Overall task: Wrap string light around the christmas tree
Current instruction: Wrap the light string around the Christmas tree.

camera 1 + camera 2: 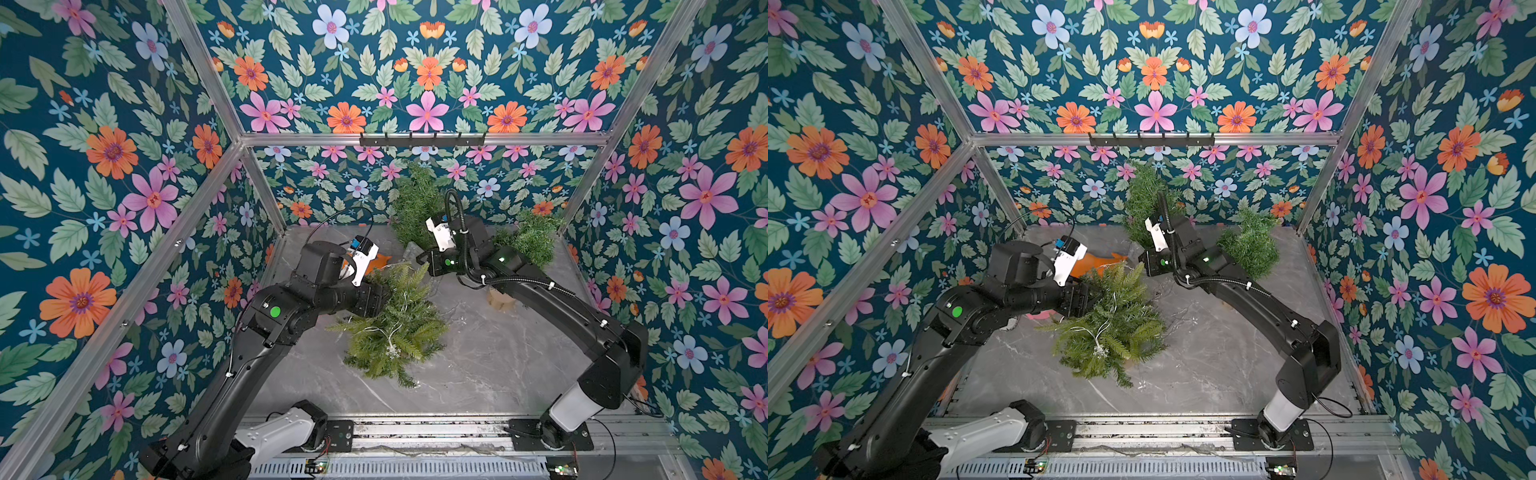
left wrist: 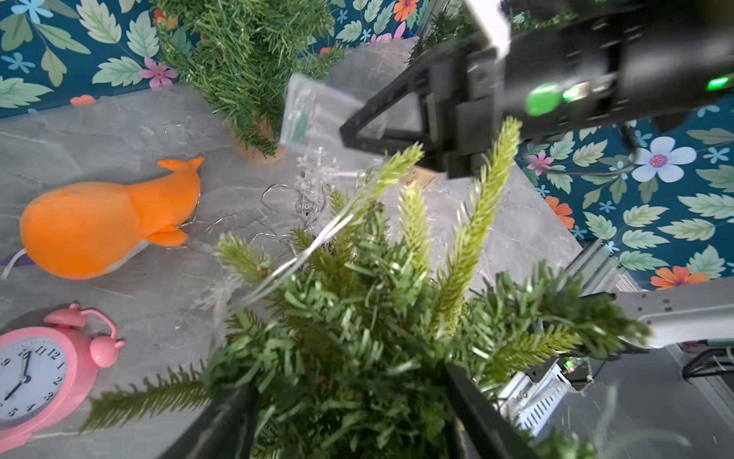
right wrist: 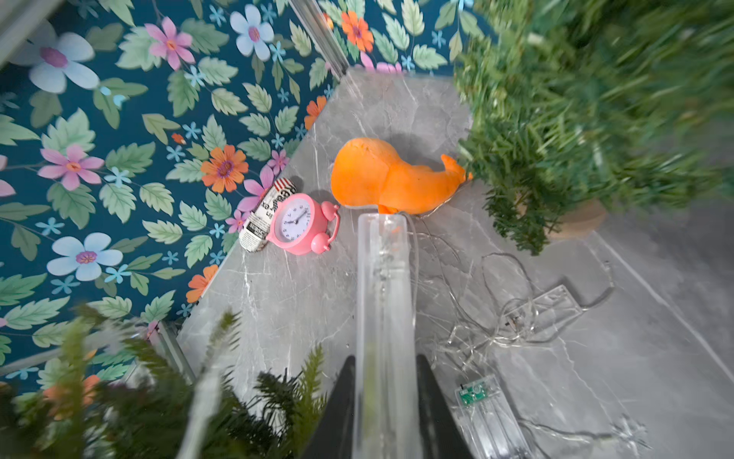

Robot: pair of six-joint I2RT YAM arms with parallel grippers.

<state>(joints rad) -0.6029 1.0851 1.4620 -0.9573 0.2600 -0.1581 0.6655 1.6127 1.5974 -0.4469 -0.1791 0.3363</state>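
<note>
Christmas tree stands mid-table with a silvery string light draped over its branches (more wire lies coiled loose nearby). Left gripper reaches in from the left, elbow bent, jaws closing on the foliage. Right gripper, its arm stretched diagonally toward the back, pinches a clear plastic case. Bare marble table lies in front. Two other trees crowd the back edge, with an orange plush whale back-left.

Black arms, white base segments, round green buttons, white wrist cameras, ribbed black cable; right gripper black, wedge-fingered.
</note>
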